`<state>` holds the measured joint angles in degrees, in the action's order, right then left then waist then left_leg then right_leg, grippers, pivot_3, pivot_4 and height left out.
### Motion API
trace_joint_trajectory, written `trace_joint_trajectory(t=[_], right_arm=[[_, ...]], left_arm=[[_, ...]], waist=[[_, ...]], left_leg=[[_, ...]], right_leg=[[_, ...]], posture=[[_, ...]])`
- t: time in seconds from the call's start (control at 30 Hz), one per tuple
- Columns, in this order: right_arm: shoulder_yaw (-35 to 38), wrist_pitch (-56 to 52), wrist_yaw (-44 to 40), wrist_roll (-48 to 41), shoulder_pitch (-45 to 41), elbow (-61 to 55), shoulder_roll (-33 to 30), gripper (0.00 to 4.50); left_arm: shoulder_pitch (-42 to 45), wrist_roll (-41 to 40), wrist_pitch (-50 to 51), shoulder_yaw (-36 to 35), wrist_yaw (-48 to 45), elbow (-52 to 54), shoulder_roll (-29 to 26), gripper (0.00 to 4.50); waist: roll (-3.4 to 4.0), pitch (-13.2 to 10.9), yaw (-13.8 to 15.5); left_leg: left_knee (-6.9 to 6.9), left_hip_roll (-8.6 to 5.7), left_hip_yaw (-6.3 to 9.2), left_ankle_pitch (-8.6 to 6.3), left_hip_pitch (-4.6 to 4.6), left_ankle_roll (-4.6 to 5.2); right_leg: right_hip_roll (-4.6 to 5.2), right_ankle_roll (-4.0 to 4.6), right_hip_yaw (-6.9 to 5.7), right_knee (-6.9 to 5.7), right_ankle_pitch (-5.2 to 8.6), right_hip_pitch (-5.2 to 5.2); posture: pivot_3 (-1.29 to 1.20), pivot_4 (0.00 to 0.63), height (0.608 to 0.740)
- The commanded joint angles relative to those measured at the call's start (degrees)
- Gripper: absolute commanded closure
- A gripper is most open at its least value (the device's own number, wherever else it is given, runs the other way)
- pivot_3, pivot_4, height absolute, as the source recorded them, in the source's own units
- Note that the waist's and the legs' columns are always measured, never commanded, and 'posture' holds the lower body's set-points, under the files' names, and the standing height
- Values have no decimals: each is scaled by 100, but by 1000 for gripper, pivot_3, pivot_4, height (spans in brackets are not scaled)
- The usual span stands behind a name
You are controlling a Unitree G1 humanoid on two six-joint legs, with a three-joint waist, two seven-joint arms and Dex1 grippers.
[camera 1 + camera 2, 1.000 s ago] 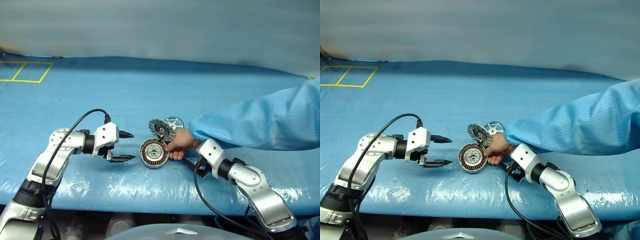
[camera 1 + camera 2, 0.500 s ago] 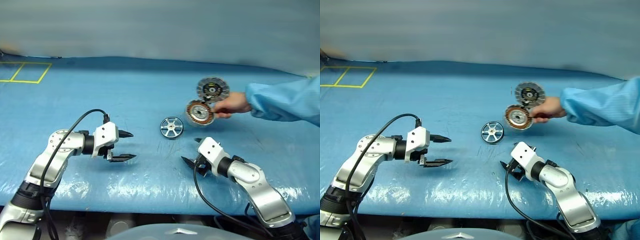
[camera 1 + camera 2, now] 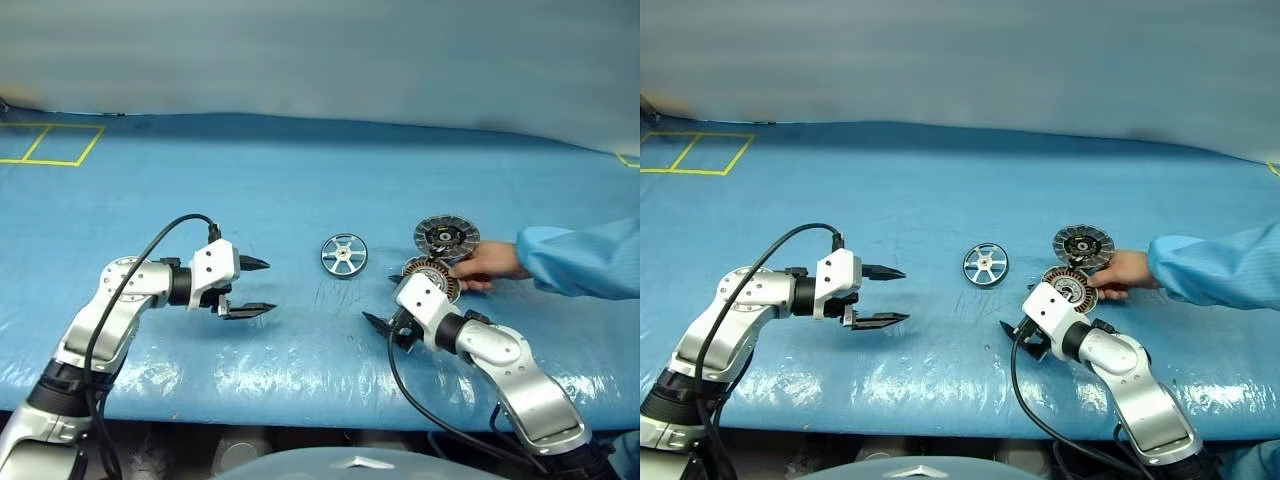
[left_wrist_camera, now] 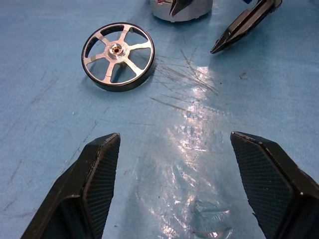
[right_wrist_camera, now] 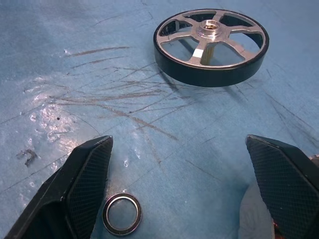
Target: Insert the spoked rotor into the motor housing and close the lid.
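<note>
The spoked rotor (image 3: 344, 256) lies flat on the blue table between my two grippers, and is also seen as a silver wheel (image 5: 211, 46) ahead of my right fingers. The motor housing (image 3: 1070, 285), copper windings up, sits just beyond my right wrist, held by a person's hand (image 3: 490, 265). Its lid (image 3: 446, 235) lies open behind it, dark segmented face showing. My left gripper (image 3: 262, 287) hovers open to the left of the rotor, pointing at it. My right gripper (image 5: 179, 199) is open and empty, close to the table.
A small metal bearing ring (image 5: 122, 213) lies on the table by my right gripper's finger. A blue sleeve (image 3: 1220, 275) reaches in from the right. Yellow tape squares (image 3: 50, 145) mark the far left corner. The table's front edge runs just below my arms.
The person's hand lifted the housing with its lid from beside the rotor, swung it up and right, then set it down beyond my right wrist. Both grippers stayed still.
</note>
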<state>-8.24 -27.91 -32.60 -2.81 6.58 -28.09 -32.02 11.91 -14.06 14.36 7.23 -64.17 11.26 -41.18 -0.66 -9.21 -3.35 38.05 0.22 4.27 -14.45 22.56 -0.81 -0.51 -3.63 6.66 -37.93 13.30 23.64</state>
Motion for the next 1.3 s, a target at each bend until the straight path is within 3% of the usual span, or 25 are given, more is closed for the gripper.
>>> trace_joint_trajectory(t=[0.03, 0.4, 0.63, 1.23, 1.3], right_arm=[[430, -76, -74, -289, -262, -406, -56, 0], [1219, -893, -961, -869, -774, 234, -1202, 0], [989, -1066, -1602, -1006, -954, 487, -1896, 0], [308, -733, -1849, -571, -1221, 1022, -2071, 0], [140, -635, -1886, -441, -1252, 1087, -2123, 393]], left_arm=[[46, 5, -155, -5, 188, -14, 178, 739], [-164, 58, -431, 107, 394, -90, 553, 739], [-387, 74, -507, 116, 561, -40, 641, 739], [-763, 165, -511, 120, 908, 92, 664, 739], [-757, 178, -521, 126, 938, 81, 661, 688]], waist=[[-1, -1, -7], [-3, -2, 1], [-4, -3, -12], [-6, -5, -1], [-6, -5, -1]], left_leg=[[1, -1, -1, 0, 0, 0], [-3, -27, 1, 0, 0, 1], [-2, -26, -1, 0, -2, 1], [3, -27, -5, 0, -1, 1], [4, -27, -5, 0, -2, 1]], right_leg=[[0, -11, 1, 0, -6, 0], [2, -26, -1, 2, -16, -2], [0, -28, 2, 3, -17, -2], [5, -34, 5, 7, -20, -5], [5, -34, 5, 7, -21, -5]], posture=[[0, 150, 740], [0, 150, 740], [0, 150, 740], [0, 150, 740], [0, 150, 740]])
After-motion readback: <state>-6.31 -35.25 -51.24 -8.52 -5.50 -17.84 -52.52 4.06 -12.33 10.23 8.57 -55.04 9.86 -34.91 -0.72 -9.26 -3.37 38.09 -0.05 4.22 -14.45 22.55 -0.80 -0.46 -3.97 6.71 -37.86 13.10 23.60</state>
